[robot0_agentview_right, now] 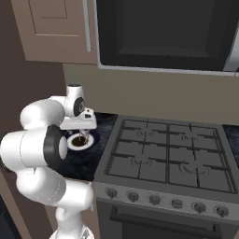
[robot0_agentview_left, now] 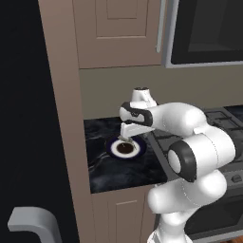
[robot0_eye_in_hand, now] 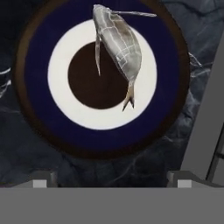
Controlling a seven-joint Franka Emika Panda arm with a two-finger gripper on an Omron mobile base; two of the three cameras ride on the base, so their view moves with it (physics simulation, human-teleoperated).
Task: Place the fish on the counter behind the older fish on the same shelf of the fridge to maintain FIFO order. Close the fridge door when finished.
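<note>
My gripper [robot0_agentview_left: 126, 140] hangs wide open, holding nothing, over the round plate [robot0_eye_in_hand: 35, 65].
The small silver-grey fish [robot0_eye_in_hand: 119, 43] lies on that blue, white and brown plate on the black marble table [robot0_agentview_left: 102, 166].

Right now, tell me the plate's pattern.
Plate: navy ring, white ring, dark brown centre; hand view shows it best.

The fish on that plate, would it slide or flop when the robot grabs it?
The fish looks slim and smooth, so it may slip between the fingertips. It lies on a glossy plate, so a nudge could skate it sideways. Probably light for its size.
</note>
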